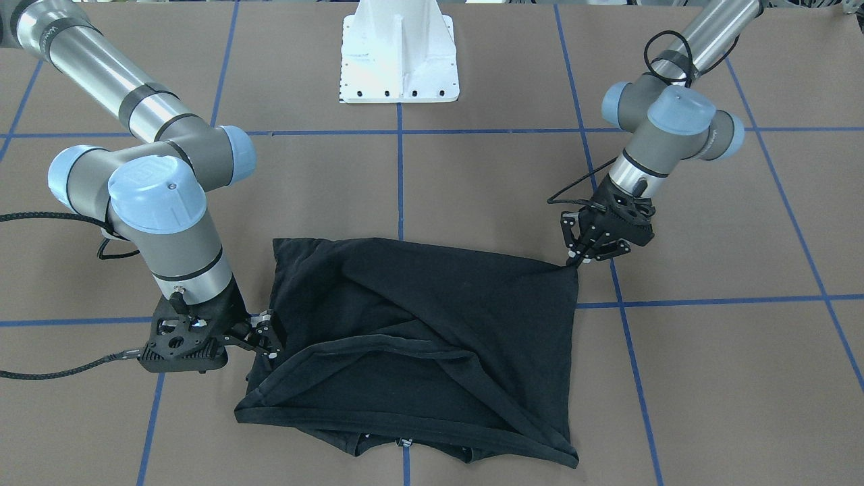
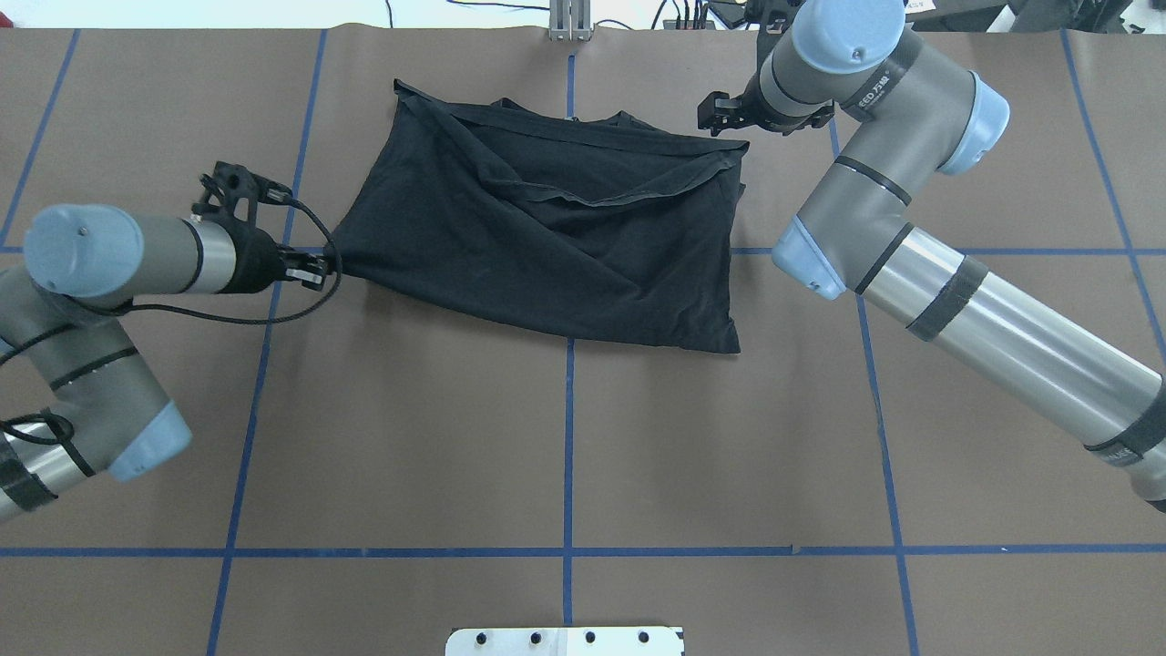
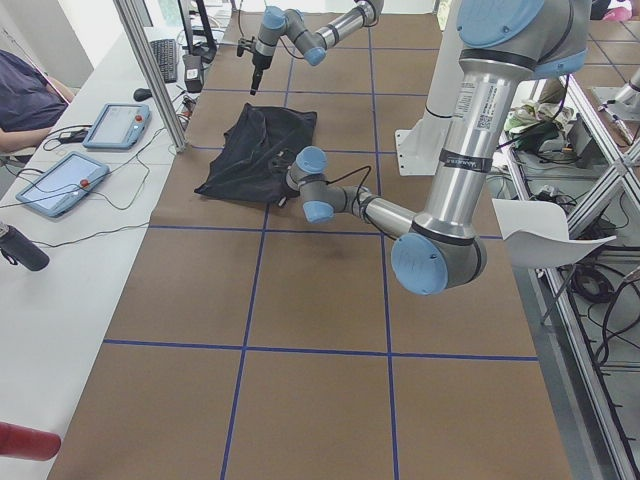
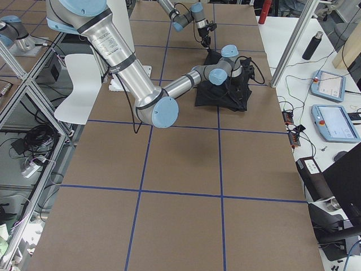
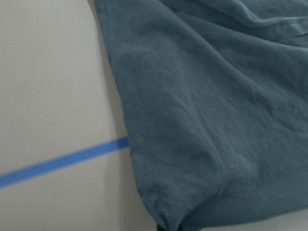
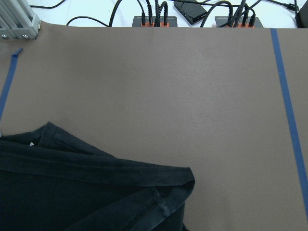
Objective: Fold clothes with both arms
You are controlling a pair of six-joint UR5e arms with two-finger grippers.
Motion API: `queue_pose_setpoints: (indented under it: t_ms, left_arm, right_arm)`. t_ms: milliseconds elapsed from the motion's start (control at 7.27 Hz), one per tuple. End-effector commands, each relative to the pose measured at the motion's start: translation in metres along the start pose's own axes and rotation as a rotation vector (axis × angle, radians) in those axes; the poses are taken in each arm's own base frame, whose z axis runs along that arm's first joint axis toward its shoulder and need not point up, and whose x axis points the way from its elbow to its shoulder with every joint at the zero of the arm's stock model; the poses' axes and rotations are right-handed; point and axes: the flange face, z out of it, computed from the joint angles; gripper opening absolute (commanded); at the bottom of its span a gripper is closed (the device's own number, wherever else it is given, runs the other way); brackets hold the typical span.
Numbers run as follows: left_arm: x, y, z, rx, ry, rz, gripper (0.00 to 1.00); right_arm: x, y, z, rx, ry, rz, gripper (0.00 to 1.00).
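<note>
The black T-shirt [image 1: 432, 317] lies crumpled and partly folded on the brown table [image 1: 709, 378]. It is out in front of the white pedestal base [image 1: 399, 61] and well apart from it, straddling the blue tape line [image 1: 399, 182] that runs straight out from the base. Only plain black cloth shows, with a hemmed edge curving across the upper layer.

The left arm [image 1: 668, 128] reaches out from the base's left. Its tool [image 1: 582, 258] is pinched tight on the shirt corner nearer the base, and the cloth is drawn to a taut point there. In the left wrist view the fabric bunches at the bottom edge where it is gripped.

The right arm [image 1: 155, 196] bends down on the base's other side. Its tool [image 1: 268, 335] hovers well above the table by the shirt's side edge farther from the base, fingers spread apart and holding nothing. They do not touch the cloth. The right wrist view shows a folded shirt corner lying flat on the table.
</note>
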Motion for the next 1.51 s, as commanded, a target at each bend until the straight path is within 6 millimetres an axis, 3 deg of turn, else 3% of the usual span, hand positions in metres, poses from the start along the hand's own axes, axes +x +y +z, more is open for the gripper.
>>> queue_pose_setpoints:
  t_ms: [0,138,275,550,688,825,1101,1376]
  left_arm:
    - [-0.123,-0.043,-0.005,0.013,-0.176,0.113,0.0]
    - [-0.157,-0.091,0.007,0.01,-0.219,0.133,0.0]
    - [-0.176,-0.135,0.027,-0.005,-0.26,0.144,0.0]
    - [-0.166,-0.194,0.056,-0.017,-0.285,0.132,0.0]
    - [-0.167,-0.202,0.06,-0.021,-0.289,0.13,0.0]
    - [-0.173,-0.204,0.051,0.007,-0.281,0.146,0.99]
    - [-0.183,-0.175,0.02,0.044,-0.21,0.177,1.0]
    - [-0.187,-0.144,0.003,0.048,-0.182,0.168,1.0]
  right_arm:
    - [-0.008,0.005,0.002,-0.005,-0.005,-0.006,1.0]
    - [-0.011,0.006,0.001,-0.006,-0.009,-0.002,1.0]
    - [-0.014,0.007,0.001,-0.006,-0.012,-0.003,1.0]
    - [-0.023,0.012,0.001,-0.012,-0.02,0.009,1.0]
    - [-0.031,0.015,0.0,-0.012,-0.028,0.002,1.0]
    - [-0.042,0.013,-0.004,-0.01,-0.038,0.004,1.0]
    - [-0.089,0.004,-0.014,-0.001,-0.066,0.054,1.0]
    - [-0.172,-0.024,-0.004,0.026,-0.031,0.131,1.0]
